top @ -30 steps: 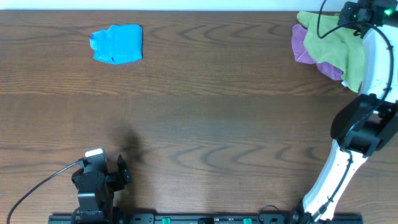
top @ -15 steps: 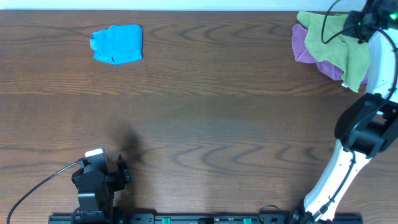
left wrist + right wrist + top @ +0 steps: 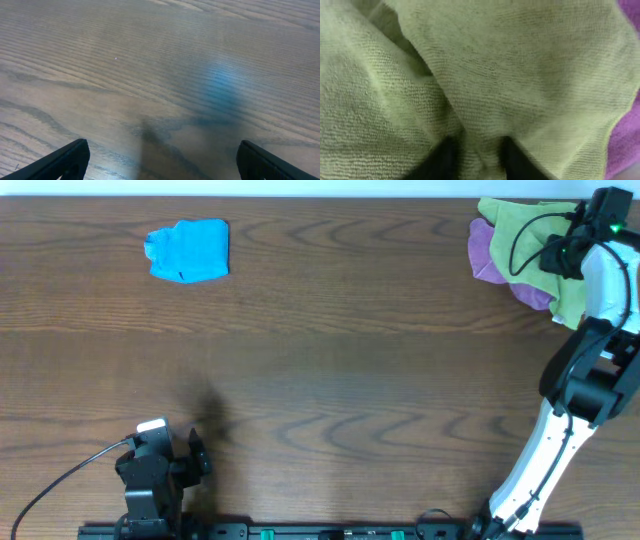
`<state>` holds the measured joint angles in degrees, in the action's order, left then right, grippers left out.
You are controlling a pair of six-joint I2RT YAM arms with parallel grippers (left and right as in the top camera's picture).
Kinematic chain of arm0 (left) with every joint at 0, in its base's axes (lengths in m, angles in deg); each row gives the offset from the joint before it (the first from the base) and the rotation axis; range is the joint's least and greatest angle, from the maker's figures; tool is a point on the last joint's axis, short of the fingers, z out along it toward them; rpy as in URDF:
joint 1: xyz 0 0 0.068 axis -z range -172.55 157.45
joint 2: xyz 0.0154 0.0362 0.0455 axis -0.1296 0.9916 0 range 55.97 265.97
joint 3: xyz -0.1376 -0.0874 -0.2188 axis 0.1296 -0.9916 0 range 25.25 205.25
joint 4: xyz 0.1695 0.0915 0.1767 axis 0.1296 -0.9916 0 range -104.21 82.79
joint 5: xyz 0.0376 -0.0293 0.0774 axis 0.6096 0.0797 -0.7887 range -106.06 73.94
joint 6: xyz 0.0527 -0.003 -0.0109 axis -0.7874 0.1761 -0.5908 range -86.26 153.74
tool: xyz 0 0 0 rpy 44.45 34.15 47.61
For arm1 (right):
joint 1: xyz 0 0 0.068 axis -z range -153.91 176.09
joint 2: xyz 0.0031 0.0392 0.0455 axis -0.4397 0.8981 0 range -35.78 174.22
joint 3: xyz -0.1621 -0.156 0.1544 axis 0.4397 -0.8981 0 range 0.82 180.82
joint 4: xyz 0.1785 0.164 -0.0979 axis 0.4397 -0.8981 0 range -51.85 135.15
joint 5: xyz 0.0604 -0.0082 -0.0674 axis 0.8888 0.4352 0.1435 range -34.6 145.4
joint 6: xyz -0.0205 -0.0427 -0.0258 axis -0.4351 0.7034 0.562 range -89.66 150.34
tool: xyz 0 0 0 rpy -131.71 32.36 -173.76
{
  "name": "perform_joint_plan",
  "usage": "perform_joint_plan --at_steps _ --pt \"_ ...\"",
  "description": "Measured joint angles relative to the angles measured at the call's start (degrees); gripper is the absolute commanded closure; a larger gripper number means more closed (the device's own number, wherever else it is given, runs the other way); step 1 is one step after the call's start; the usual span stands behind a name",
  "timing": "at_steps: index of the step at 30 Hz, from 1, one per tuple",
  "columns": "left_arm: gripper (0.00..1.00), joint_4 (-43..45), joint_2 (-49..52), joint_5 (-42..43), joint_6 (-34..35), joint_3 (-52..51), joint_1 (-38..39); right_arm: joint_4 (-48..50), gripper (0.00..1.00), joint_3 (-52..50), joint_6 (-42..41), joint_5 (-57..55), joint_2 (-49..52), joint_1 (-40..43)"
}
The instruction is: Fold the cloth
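Observation:
The cloth [image 3: 497, 215] is a crumpled lime-green towel at the far right corner of the table, lying partly over a purple cloth [image 3: 485, 258]. My right gripper [image 3: 560, 255] is down on it. The right wrist view is filled with the green cloth [image 3: 495, 65]. There, my right gripper [image 3: 477, 160] has its two dark fingers [image 3: 445, 161] close together, and a ridge of green fabric lies between them. My left gripper [image 3: 162, 162] hovers open over bare wood at the near left [image 3: 195, 455], holding nothing.
A bright blue cloth [image 3: 188, 250] lies bunched at the far left. The purple cloth [image 3: 625, 135] shows under the green one's left edge. The wooden table [image 3: 330, 370] stretches between them. The right arm's white links rise along the right edge.
My right gripper has come down and toward the near side onto the green cloth, and its jaws have opened slightly around a fold. The left arm has not moved.

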<state>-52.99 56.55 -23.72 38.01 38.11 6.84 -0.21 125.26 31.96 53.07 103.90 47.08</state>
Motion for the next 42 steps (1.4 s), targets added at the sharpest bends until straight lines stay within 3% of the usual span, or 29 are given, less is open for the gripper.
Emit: perform_joint_plan --at_steps 2,6,8,13,29,42 --pt "0.05 0.00 0.00 0.00 -0.02 0.00 0.00 0.31 0.96 -0.02 0.11 -0.37 0.00 0.00" --pt "0.05 0.00 0.00 0.00 -0.02 0.00 0.00 1.11 0.92 -0.02 0.11 -1.07 0.00 0.00" --pt "0.05 0.00 0.00 0.00 0.00 0.00 0.00 1.33 0.98 -0.02 0.20 -1.16 0.00 0.00" --pt "0.05 0.00 0.00 0.00 0.00 0.00 0.00 1.16 0.99 0.66 0.31 -1.25 0.04 0.00" --pt "0.05 0.00 0.00 0.00 0.00 0.00 0.00 -6.45 0.98 18.08 -0.59 1.05 0.22 -0.63" --pt "0.05 0.00 0.00 0.00 0.00 0.00 0.00 -9.86 0.98 22.21 -1.20 9.62 -1.92 -10.99"
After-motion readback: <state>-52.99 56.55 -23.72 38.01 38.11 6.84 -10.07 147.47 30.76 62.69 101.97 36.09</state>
